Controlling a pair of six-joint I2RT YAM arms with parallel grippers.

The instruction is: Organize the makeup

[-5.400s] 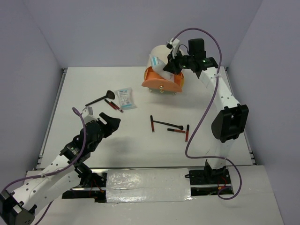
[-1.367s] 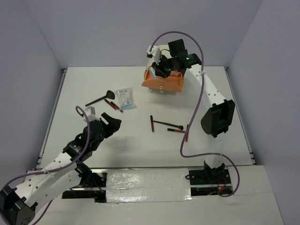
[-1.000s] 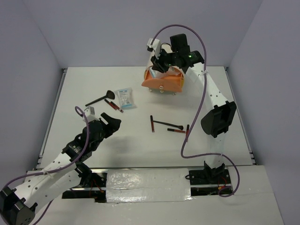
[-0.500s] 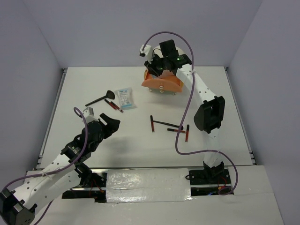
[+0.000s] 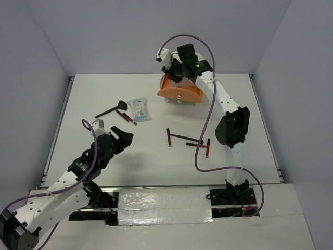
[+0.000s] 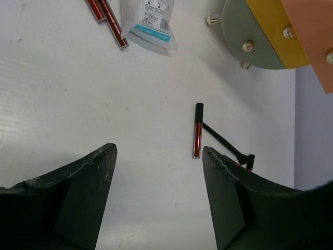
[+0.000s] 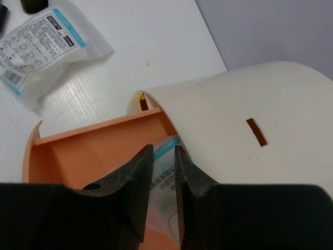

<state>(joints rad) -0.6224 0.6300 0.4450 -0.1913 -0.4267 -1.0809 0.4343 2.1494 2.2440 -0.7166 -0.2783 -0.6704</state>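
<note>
My right gripper (image 5: 174, 73) (image 7: 163, 151) reaches into the open orange drawer (image 7: 88, 151) of the cream cylinder (image 7: 250, 130). It is partly open over a white-and-blue packet (image 7: 164, 198), which lies inside the drawer. A second packet (image 5: 138, 108) (image 7: 44, 47) lies on the table, with two dark-red sticks (image 5: 126, 116) and a black brush (image 5: 109, 110) beside it. More sticks (image 5: 168, 137) (image 5: 207, 148) and a thin black one (image 5: 186, 137) lie mid-table. My left gripper (image 5: 124, 136) (image 6: 158, 156) hovers open over bare table, short of a dark-red stick (image 6: 197, 137).
The cylinder's orange drawer front (image 5: 179, 92) with small knobs faces the table's middle from the far edge. Grey walls close in the table on three sides. My left arm stretches across the near left part of the table.
The right arm has swung a little to the left over the drawer with the packet, then held still. The left arm has not moved.
</note>
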